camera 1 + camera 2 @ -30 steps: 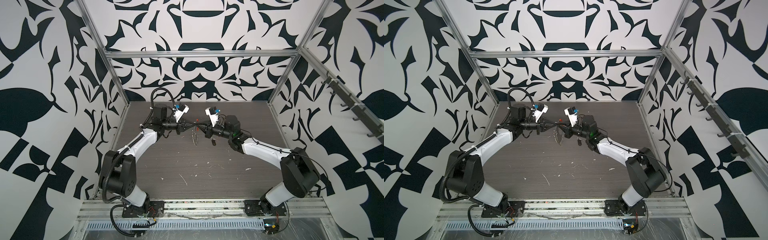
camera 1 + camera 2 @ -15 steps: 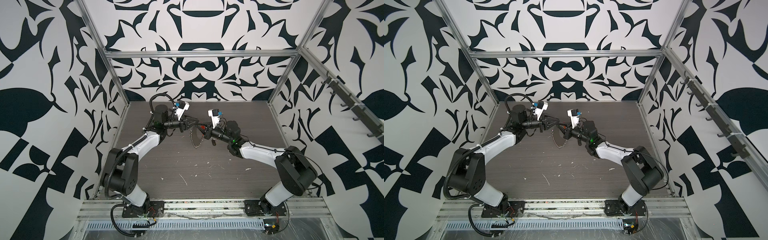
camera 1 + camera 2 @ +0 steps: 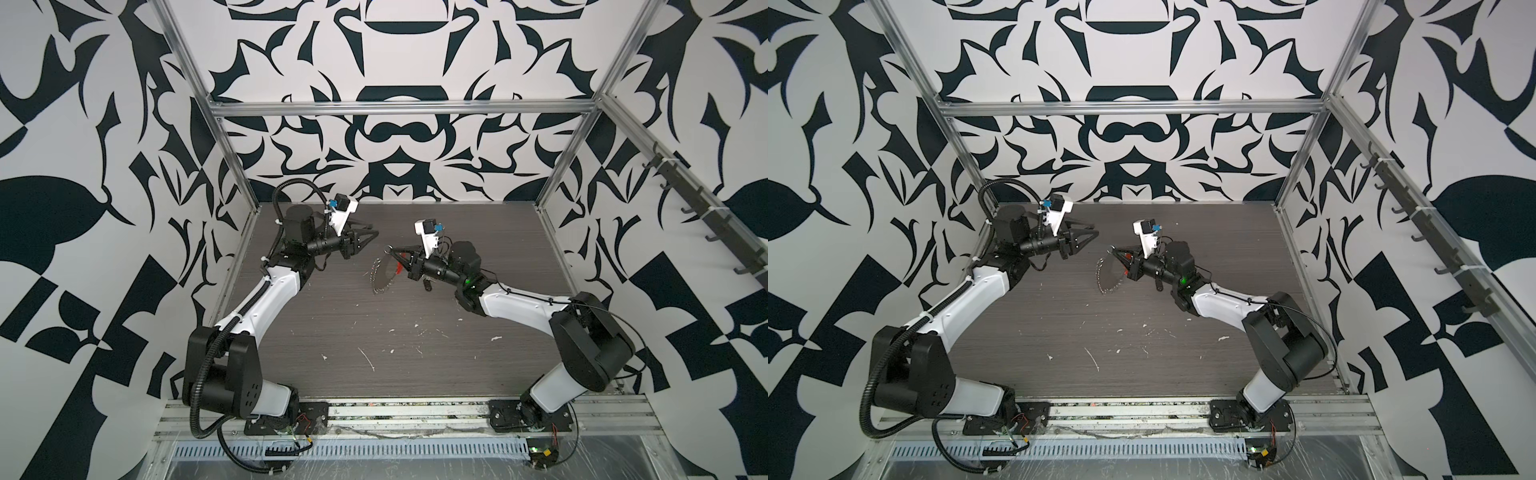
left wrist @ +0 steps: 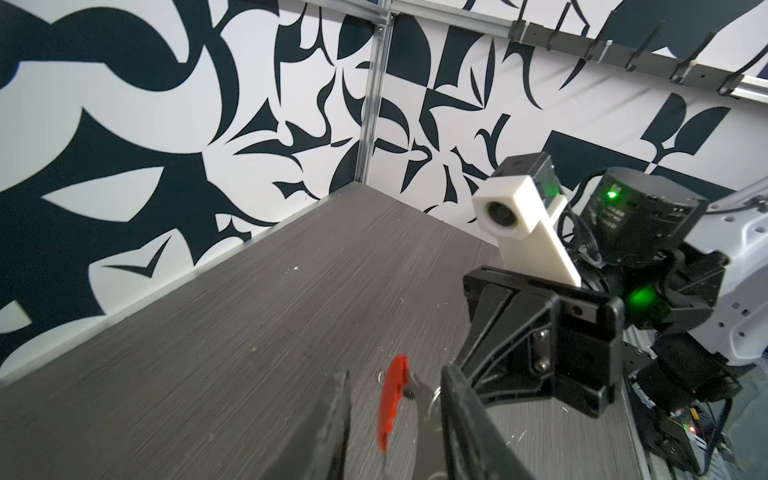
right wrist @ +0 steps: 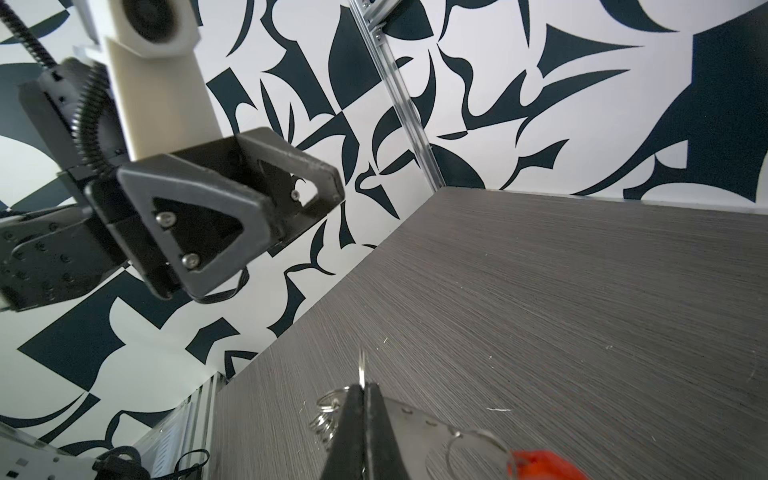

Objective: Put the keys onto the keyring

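Note:
My right gripper [image 3: 389, 250] [image 5: 365, 388] is shut on the small silver split ring [image 5: 362, 365] of the keyring. The chain loop [image 3: 376, 277] [image 3: 1104, 276] hangs from it well above the table, its red section [image 3: 399, 269] [image 4: 390, 399] beside the fingers. My left gripper [image 3: 372, 237] [image 3: 1094, 236] [image 4: 395, 372] is open and empty, a short way left of the keyring and apart from it. A small black oblong, probably the keys [image 3: 425, 286] [image 3: 1158, 286], lies on the table under the right wrist.
The dark wood-grain table [image 3: 415, 374] carries scattered white flecks [image 3: 368, 359] toward the front. Patterned walls and aluminium posts [image 3: 232, 166] enclose it on three sides. A rail of black hooks [image 3: 706, 216] runs along the right wall.
The two grippers were together at the keyring. The left one has opened, let go and drawn back to the left. The right one stays shut and has barely moved with the keyring.

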`<control>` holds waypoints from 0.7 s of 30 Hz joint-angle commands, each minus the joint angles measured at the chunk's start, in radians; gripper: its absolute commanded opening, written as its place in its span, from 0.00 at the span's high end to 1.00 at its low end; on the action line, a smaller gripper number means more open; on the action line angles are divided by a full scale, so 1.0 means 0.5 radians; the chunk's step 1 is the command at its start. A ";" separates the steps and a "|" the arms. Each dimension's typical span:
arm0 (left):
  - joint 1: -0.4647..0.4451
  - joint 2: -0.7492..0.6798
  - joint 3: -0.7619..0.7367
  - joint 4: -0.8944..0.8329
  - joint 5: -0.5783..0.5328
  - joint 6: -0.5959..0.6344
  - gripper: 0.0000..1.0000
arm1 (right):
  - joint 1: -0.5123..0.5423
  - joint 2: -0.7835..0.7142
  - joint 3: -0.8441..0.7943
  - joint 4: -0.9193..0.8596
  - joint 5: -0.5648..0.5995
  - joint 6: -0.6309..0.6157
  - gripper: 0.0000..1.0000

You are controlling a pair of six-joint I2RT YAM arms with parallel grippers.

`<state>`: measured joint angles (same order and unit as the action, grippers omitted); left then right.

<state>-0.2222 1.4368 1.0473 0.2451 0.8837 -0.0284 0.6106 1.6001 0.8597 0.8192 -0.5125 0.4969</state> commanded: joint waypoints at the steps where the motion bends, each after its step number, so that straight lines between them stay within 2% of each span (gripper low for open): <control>1: 0.015 0.094 0.097 -0.136 0.217 -0.005 0.63 | 0.005 -0.080 0.115 0.108 -0.051 -0.049 1.00; 5: 0.014 0.193 0.130 -0.076 0.333 -0.153 0.68 | 0.006 -0.079 0.145 0.104 -0.044 -0.052 1.00; 11: 0.009 0.188 -0.001 0.266 0.340 -0.431 0.69 | 0.005 -0.065 0.181 0.142 0.010 -0.048 1.00; 16: 0.009 0.194 -0.033 0.376 0.342 -0.545 0.69 | 0.005 -0.056 0.189 0.216 0.081 -0.029 1.00; 21: 0.010 0.218 -0.004 0.437 0.337 -0.718 0.76 | 0.005 -0.020 0.190 0.372 0.192 0.027 1.00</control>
<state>-0.2173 1.5406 1.0393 0.4088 1.0348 -0.3080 0.6106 1.6009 0.9043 0.8642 -0.4633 0.4957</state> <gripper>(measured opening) 0.248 0.046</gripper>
